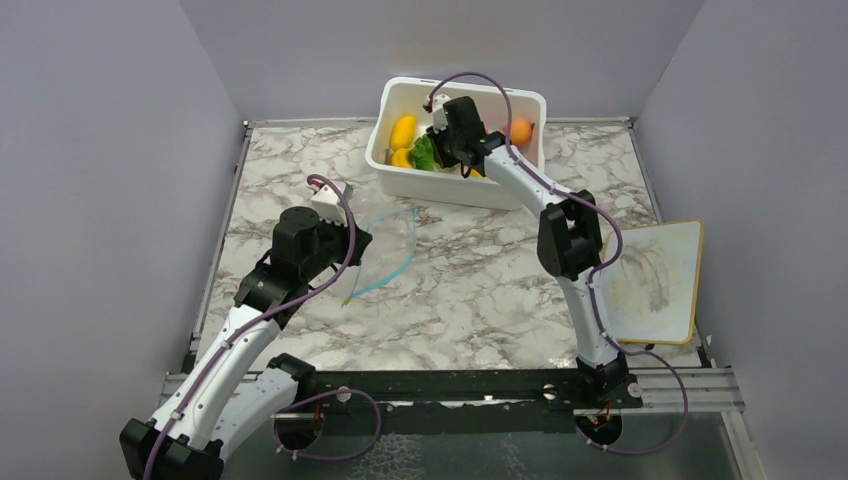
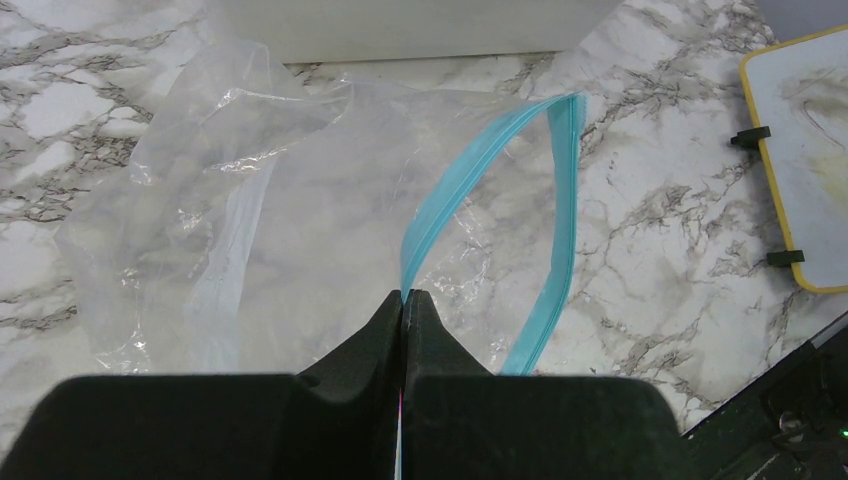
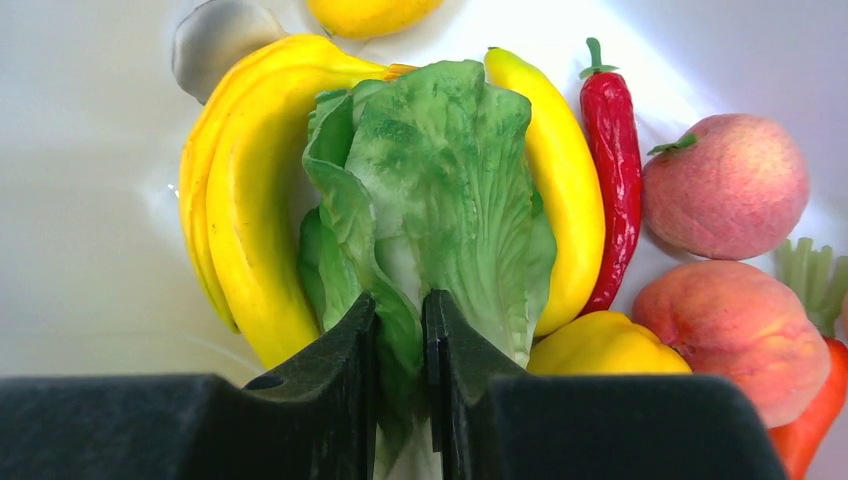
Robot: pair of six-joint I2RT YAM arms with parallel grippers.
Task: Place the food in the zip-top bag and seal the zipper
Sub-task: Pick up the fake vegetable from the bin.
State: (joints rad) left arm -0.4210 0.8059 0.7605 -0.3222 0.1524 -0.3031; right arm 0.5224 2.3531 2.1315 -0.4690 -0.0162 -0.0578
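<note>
The clear zip-top bag (image 2: 250, 190) hangs crinkled over the marble table, its mouth open. Its light-blue zipper (image 2: 560, 210) forms a loop; it also shows in the top view (image 1: 395, 262). My left gripper (image 2: 404, 296) is shut on one side of the zipper strip and holds it up. My right gripper (image 3: 400, 305) is inside the white tub (image 1: 395, 175), shut on a leafy fold of the green lettuce (image 3: 440, 170). Around the lettuce lie yellow bananas (image 3: 235, 190), a red chilli (image 3: 612, 150), two peaches (image 3: 725, 185) and a yellow pepper (image 3: 600, 345).
A yellow-framed whiteboard (image 1: 655, 280) lies at the table's right edge. The tub stands at the back centre against the wall. An orange fruit (image 1: 520, 130) sits in the tub's right end. Grey walls close three sides.
</note>
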